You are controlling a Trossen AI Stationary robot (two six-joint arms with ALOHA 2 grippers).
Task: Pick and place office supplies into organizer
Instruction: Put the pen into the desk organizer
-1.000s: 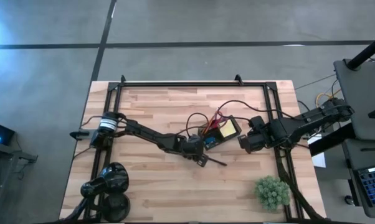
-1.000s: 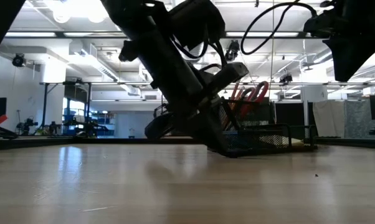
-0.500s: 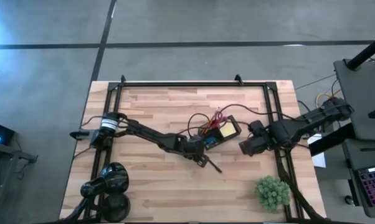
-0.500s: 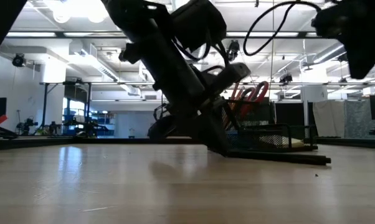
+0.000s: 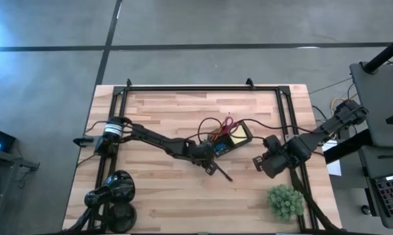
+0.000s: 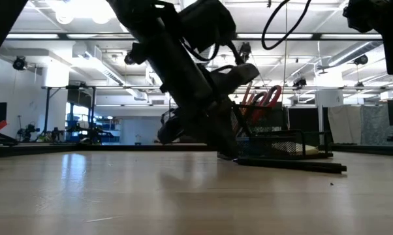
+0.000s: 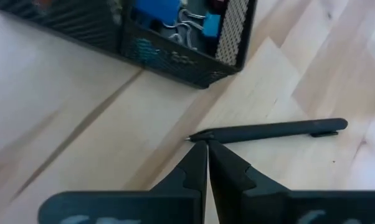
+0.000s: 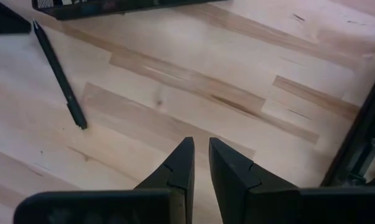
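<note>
The left pincer (image 7: 207,146), pressed shut and holding nothing, touches the black pen's (image 7: 271,130) tip below the half cut-off organizer (image 7: 175,53); the right pincer (image 8: 200,149), barely parted and empty, hovers at center-right.

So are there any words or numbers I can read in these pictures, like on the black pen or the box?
None can be read.
black pen: no print shows on its barrel.
mesh organizer: no label; blue pieces, clips, yellow sticky notes and red-handled scissors show inside.
left gripper and right gripper: pale marks on the housings, too blurred to read.
Room behind the table, low view: any signs are too small to read.
</note>
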